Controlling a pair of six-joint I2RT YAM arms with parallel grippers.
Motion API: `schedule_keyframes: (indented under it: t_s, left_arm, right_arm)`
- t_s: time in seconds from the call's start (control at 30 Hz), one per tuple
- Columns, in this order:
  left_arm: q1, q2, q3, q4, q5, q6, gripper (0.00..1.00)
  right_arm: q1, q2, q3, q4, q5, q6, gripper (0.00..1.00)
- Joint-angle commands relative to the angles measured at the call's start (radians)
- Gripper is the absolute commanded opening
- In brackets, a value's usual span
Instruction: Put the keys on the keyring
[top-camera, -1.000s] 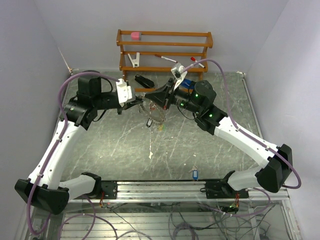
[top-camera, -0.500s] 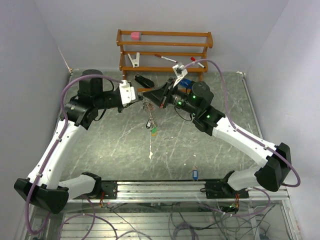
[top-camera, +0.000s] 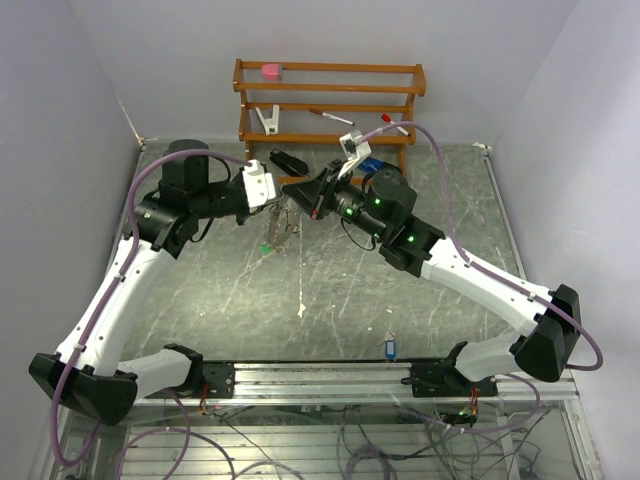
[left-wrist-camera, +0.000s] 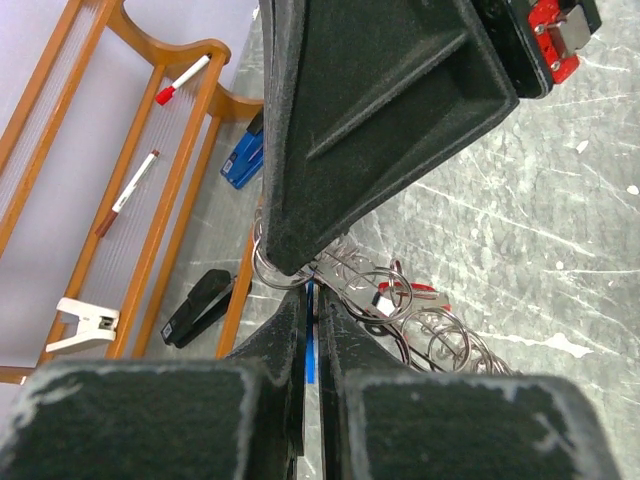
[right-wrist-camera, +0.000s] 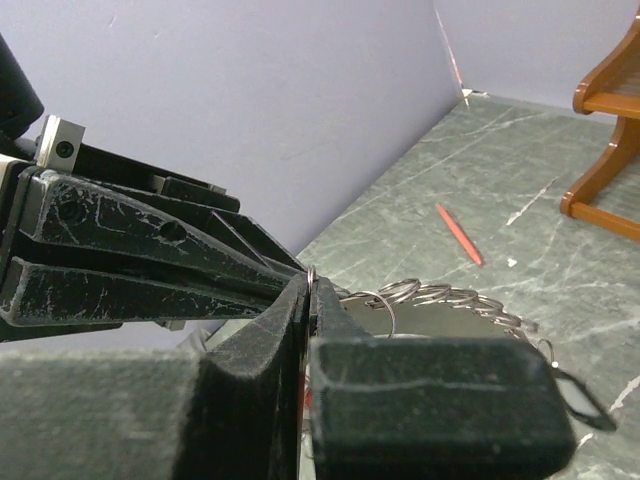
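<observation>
Above the table (top-camera: 420, 290), at its far side, the two claws meet tip to tip. The right claw (right-wrist-camera: 306, 292) is pinched shut on the wire of the keyring (left-wrist-camera: 400, 298), which hangs in the air between them. The left claw (left-wrist-camera: 312, 305) is closed on a thin blue sliver, probably a key (left-wrist-camera: 310, 352). The right should hold the wire steady while the left slowly feeds the key's hole along the split, without twisting.

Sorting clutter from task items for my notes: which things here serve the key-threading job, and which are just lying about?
In the job: keyring, blue key pinched in left hand, right hand, loose blue key.
Lying about: wooden rack, black stapler, blue stapler, white clip, red pen.
</observation>
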Motion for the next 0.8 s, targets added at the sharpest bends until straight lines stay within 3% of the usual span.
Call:
schedule_keyframes:
  t_s: [0.0, 0.57, 0.77]
  left_arm:
    - [-0.017, -0.008, 0.037, -0.004, 0.016, -0.021, 0.07]
    - [-0.025, -0.001, 0.087, -0.002, 0.072, -0.082, 0.07]
    - [-0.025, -0.005, 0.087, -0.036, 0.005, -0.022, 0.07]
  right_arm:
    - [0.007, -0.014, 0.016, 0.036, 0.089, -0.027, 0.00]
    - [0.034, 0.021, 0.048, -0.001, 0.171, -0.066, 0.00]
    - [0.035, -0.009, 0.040, -0.015, 0.135, -0.081, 0.00]
